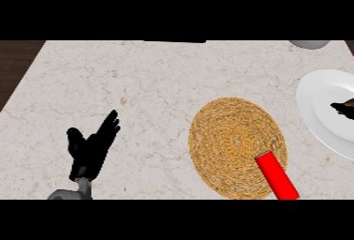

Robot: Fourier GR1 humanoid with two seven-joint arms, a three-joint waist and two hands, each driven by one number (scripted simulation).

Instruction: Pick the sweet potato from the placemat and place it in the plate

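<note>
A round woven placemat (237, 147) lies right of the counter's middle. No sweet potato shows on it; a red cylinder (277, 176) lies across its lower right edge. The white plate (319, 110) sits at the right edge, partly cut off. Over the plate, right at the frame's edge, is a small dark shape with a brownish tint (343, 108); I cannot tell whether it is my right hand, the sweet potato, or both. My left hand (90, 147) rests open on the counter at the lower left, fingers straight and pointing up, far from the placemat.
A pale round object (309, 43) is cut off at the top right corner. A dark strip (174, 41) lies along the counter's far edge. The counter's left edge (21, 84) runs diagonally, with dark flooring beyond it.
</note>
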